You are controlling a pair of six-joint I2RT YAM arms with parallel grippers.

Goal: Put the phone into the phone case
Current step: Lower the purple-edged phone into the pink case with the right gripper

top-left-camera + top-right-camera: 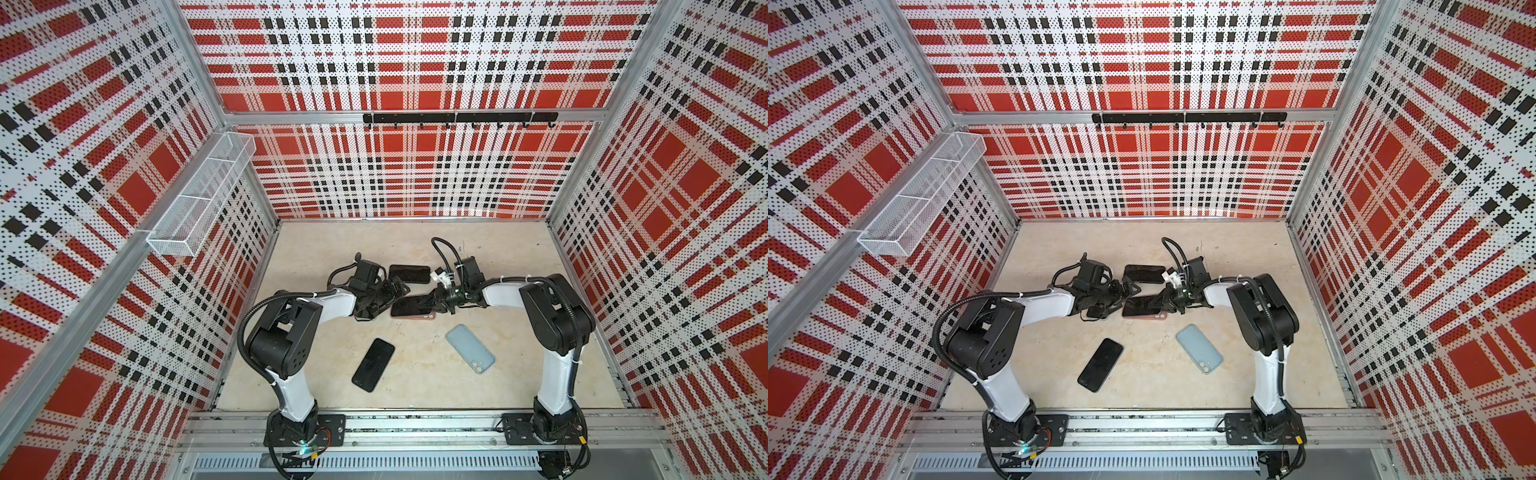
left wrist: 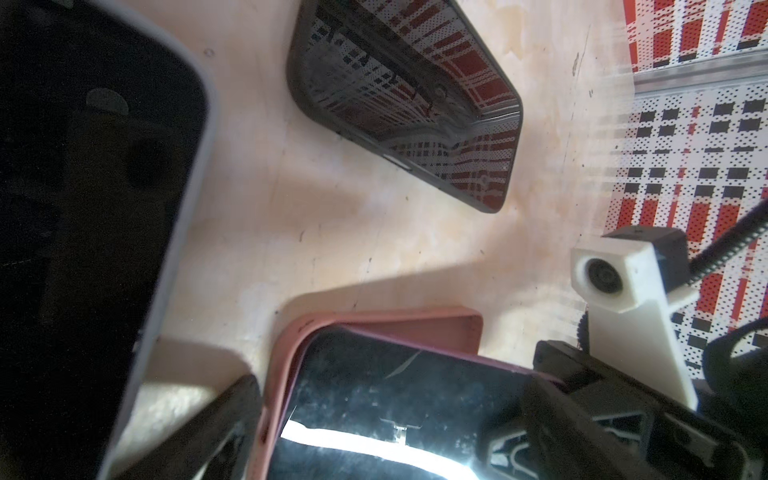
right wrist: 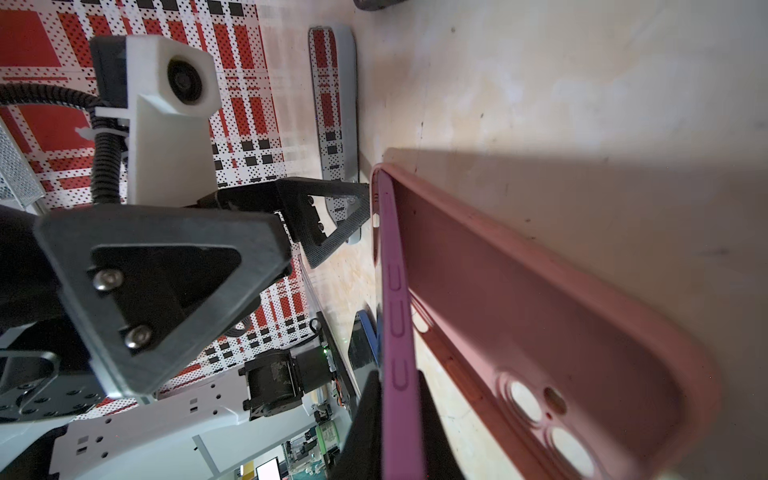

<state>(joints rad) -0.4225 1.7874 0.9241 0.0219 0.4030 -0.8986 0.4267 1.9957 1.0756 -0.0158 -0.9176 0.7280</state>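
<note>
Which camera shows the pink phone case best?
Right wrist view: the pink phone case fills it, inside and camera holes clear. Left wrist view shows one end with a phone partly in; both top views show only a pink sliver under it.

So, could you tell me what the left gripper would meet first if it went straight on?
Most likely the near end of the pink case, with the phone partly in it, just ahead of the open left gripper; exact height is hard to judge.

White-shelled arms (image 1: 297, 399), black joints (image 1: 282, 336) (ribbed black cables (image 1: 249, 320), silver screws (image 3: 107, 279)).
</note>
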